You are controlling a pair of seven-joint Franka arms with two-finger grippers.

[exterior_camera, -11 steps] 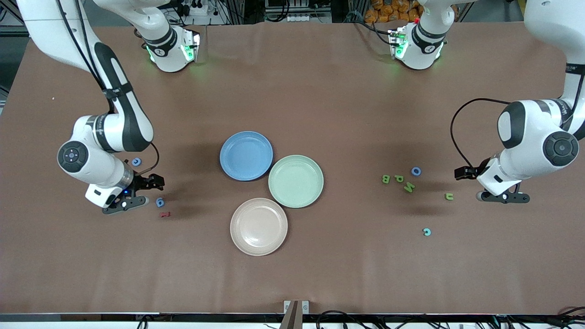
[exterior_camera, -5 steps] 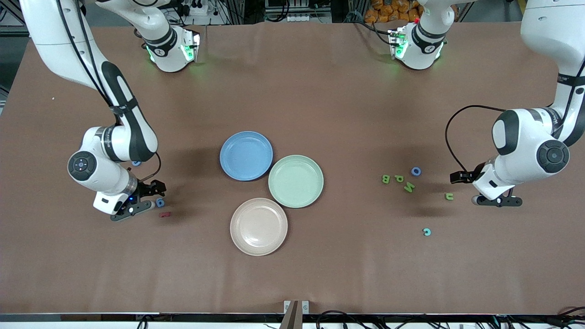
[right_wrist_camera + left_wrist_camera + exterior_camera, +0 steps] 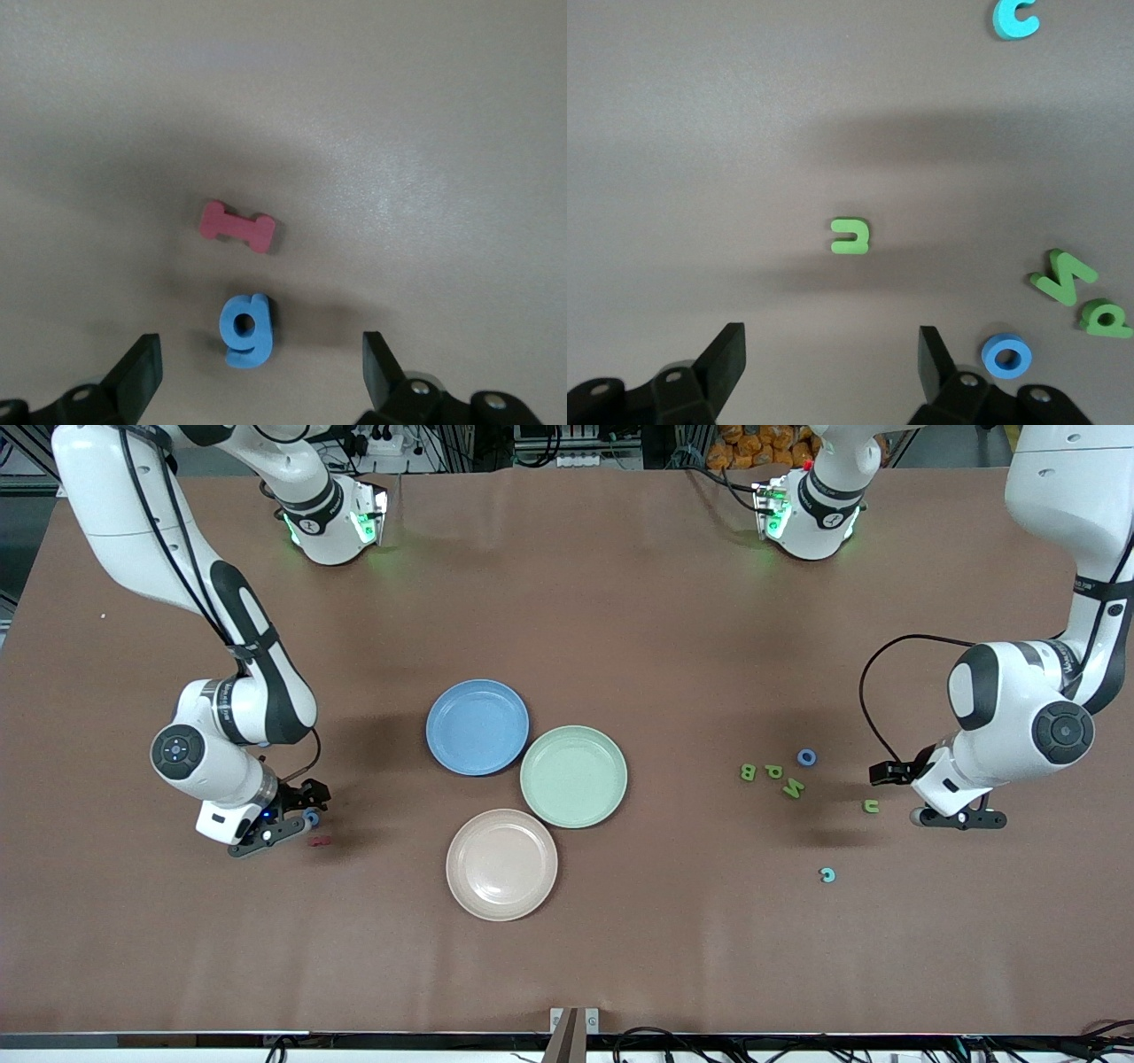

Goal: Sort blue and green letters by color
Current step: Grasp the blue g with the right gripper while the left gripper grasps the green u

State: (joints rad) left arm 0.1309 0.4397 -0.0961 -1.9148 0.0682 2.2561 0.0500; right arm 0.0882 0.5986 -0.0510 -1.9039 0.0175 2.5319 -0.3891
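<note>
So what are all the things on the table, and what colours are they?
Plates: three, blue, pale green and beige, clustered mid-table.
Green letters: four, toward the left arm's end; B, P and a third grouped, the green u apart.
Blue rings: two, one beside the green group, one mostly hidden by the right arm.
Teal c: one, nearer the front camera than the green letters.
Blue g: one, toward the right arm's end.
Red letter: one, beside the blue g.
Table: one, brown.
Left gripper: open, over the table next to the green u.
Right gripper: open, over the blue g.
</note>
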